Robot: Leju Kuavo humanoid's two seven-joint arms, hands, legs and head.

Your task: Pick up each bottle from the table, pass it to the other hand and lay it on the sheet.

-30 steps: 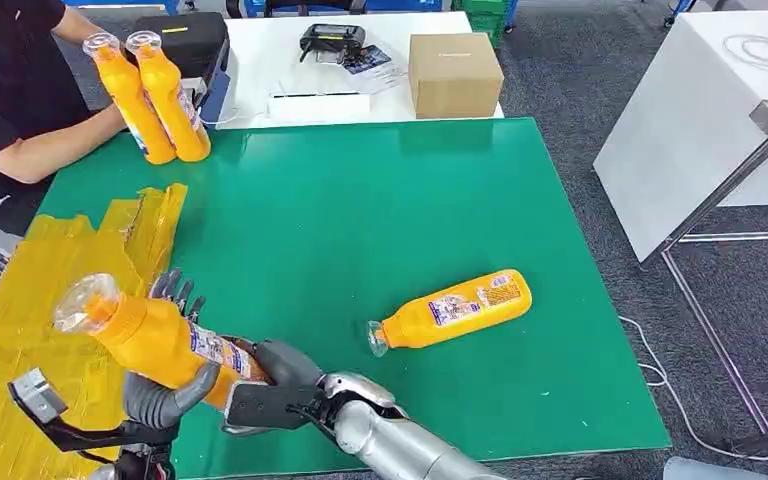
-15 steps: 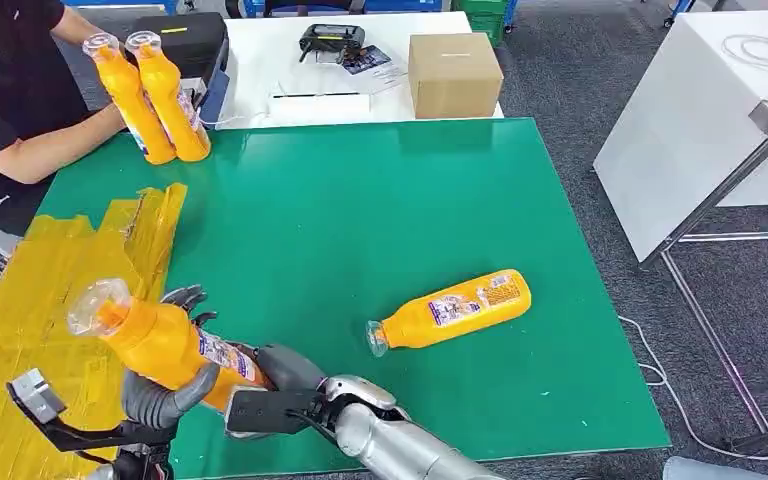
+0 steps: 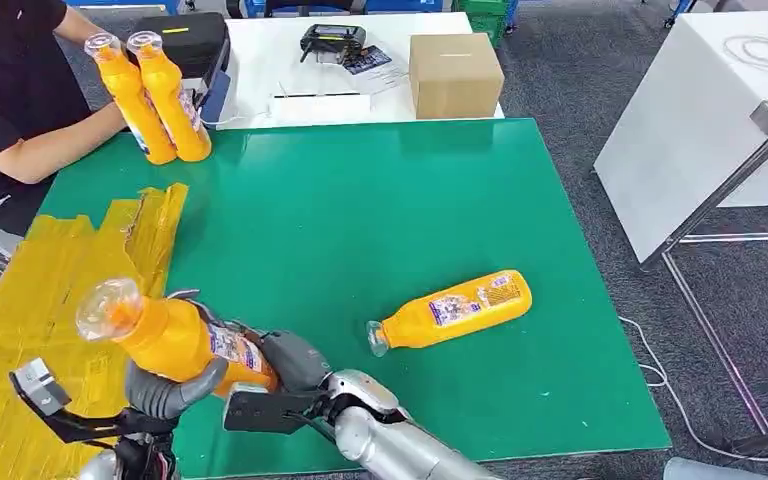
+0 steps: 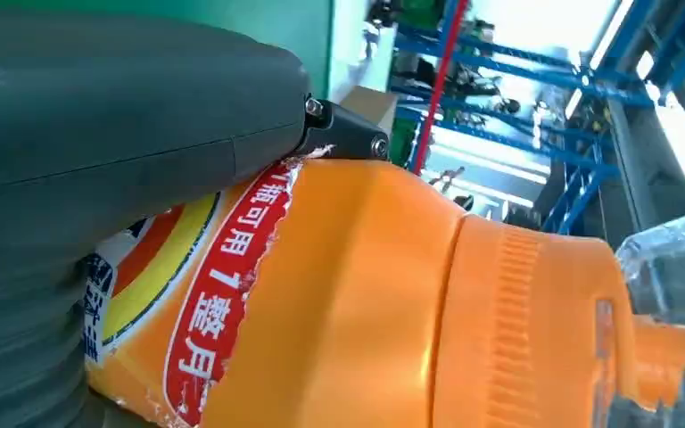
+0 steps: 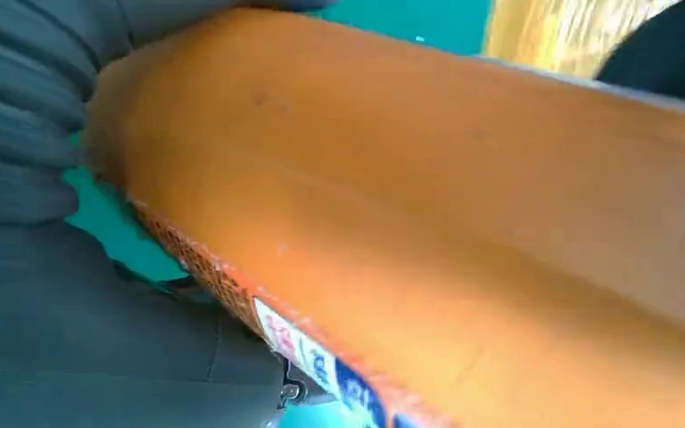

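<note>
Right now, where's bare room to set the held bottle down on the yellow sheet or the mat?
Free: the yellow sheet left of the held bottle, and the green mat between the lying bottle and the cardboard box. Crowded: the near edge, where both hands, left hand and right hand, meet, and the far-left corner with two upright bottles.

Held bottle (image 3: 175, 335): shifted toward the lying bottle (image 3: 452, 309) and lower in the head view; clear cap end moved the same way.
Left hand (image 3: 165, 385): thumb slightly further right, followed the bottle.
Right hand (image 3: 295, 365): edged slightly toward the held bottle's base.
</note>
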